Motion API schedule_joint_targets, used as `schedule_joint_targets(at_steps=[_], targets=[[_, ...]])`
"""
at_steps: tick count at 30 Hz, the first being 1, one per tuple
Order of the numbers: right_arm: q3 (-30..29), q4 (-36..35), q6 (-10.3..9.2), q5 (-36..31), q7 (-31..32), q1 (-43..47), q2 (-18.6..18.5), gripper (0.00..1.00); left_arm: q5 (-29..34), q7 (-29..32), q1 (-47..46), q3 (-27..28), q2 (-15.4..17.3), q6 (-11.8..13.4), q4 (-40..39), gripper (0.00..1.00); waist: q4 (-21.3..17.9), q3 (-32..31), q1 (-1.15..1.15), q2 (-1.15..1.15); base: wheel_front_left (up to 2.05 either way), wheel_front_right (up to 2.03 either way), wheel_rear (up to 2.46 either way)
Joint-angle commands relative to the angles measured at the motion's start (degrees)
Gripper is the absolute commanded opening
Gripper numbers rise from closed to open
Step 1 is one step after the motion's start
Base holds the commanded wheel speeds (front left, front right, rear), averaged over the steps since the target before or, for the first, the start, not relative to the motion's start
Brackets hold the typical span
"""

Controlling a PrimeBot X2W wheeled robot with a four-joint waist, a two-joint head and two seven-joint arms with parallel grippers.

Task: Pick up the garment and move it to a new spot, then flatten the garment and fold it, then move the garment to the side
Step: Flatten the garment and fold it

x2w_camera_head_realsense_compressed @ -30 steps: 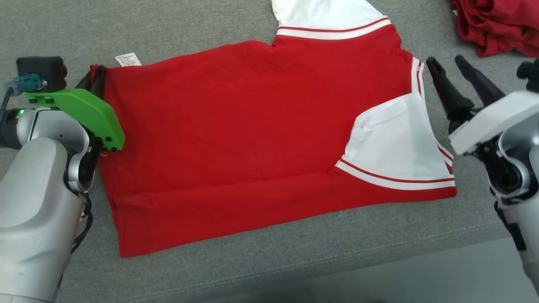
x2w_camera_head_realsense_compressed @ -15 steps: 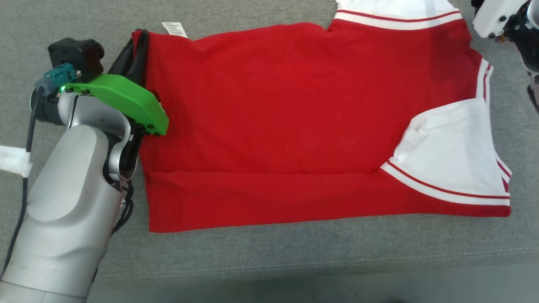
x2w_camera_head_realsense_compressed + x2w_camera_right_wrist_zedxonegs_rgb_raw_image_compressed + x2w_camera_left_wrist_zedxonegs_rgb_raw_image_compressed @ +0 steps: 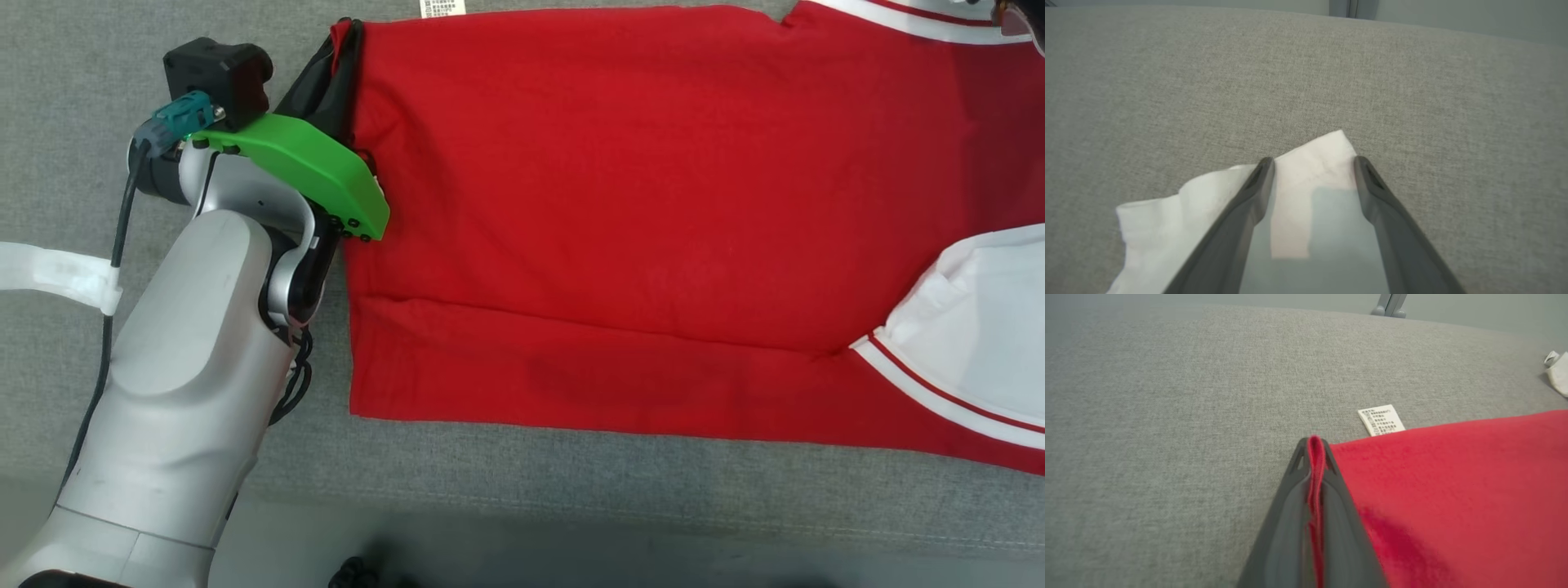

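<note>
The garment [image 3: 620, 204] is a red shirt with white sleeves, lying spread flat on the grey surface. My left gripper [image 3: 347, 33] is shut on the far corner of its left edge. In the left wrist view, red cloth [image 3: 1453, 490] is pinched between the dark fingers of the left gripper [image 3: 1314, 443], beside a white care label [image 3: 1381, 419]. My right gripper [image 3: 1312, 161] stands open, with its fingers straddling the tip of a white sleeve [image 3: 1159, 220]. I cannot tell whether they touch the cloth. The near sleeve [image 3: 980, 327] lies folded over the red body at the right.
The grey padded surface [image 3: 571, 498] ends in a front edge along the bottom of the head view. A white strap [image 3: 49, 278] crosses at the left beside my left forearm. A white cloth [image 3: 1560, 373] lies far right in the left wrist view.
The head camera has swung, so the whole picture shifted right and up. My left gripper stays shut on the garment's edge. My right gripper left the near sleeve and went to the far sleeve.
</note>
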Motion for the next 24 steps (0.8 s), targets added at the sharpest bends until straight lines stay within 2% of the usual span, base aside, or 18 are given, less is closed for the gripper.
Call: schedule_joint_targets(at_steps=[1,10,15,16,17,19,21,22,23,24], targets=[[0.9,0.8,-0.01,0.4,0.4,-0.6,-0.1,1.0,0.4,-0.4,-1.2,0.0,-0.1,-0.2,0.3,0.0,0.8,0.7,-0.01,0.0,0.0,0.0,0.0],[3.7,5.9,-0.05,-1.9,1.3,-3.3,-1.4,1.0,0.4,-0.6,-2.6,-1.0,-0.8,-1.0,1.9,0.0,1.2,0.0,-0.01,0.0,0.0,0.0,0.0],[4.4,8.6,-0.05,-2.4,1.9,-4.4,-0.6,1.0,0.0,-0.4,-3.1,-1.4,-1.1,-1.4,2.9,0.0,1.6,-0.6,-0.01,0.0,0.0,0.0,0.0],[4.6,9.0,-0.05,-2.4,2.1,-4.4,-0.6,0.88,-0.1,-0.4,-3.2,-1.5,-1.2,-1.4,3.1,0.0,1.8,-0.7,-0.01,0.0,0.0,0.0,0.0],[4.9,9.4,-0.05,-2.4,2.2,-4.4,-0.6,0.54,-0.3,-0.3,-3.3,-1.5,-1.4,-1.5,3.4,0.0,1.9,-0.7,-0.01,0.0,0.0,0.0,0.0],[5.2,10.1,-0.05,-2.4,2.1,-4.5,-0.8,0.37,-0.6,-0.1,-3.6,-1.6,-1.6,-1.7,3.8,0.0,2.3,-0.9,-0.01,0.0,0.0,0.0,0.0],[5.5,10.8,-0.05,-2.5,1.8,-4.6,-1.0,0.13,-0.8,-0.2,-3.8,-1.7,-1.9,-1.9,4.5,0.0,2.5,-1.0,-0.01,0.0,0.0,0.0,0.0],[5.5,10.8,-0.05,-2.5,1.8,-4.6,-1.0,0.13,-0.8,-0.2,-3.8,-1.7,-1.9,-1.9,4.5,0.0,2.5,-1.0,-0.01,0.0,0.0,0.0,0.0],[5.8,11.0,-0.05,-2.5,1.3,-4.8,-0.9,0.0,-1.1,-0.2,-4.0,-1.6,-1.9,-2.0,4.9,0.0,2.5,-1.0,-0.01,0.0,0.0,0.0,0.0],[5.7,11.1,-0.05,-2.6,0.4,-5.1,-1.0,0.0,-1.3,-0.3,-4.3,-1.5,-2.0,-2.1,5.2,0.0,2.5,-1.0,-0.01,0.0,0.0,0.0,0.0]])
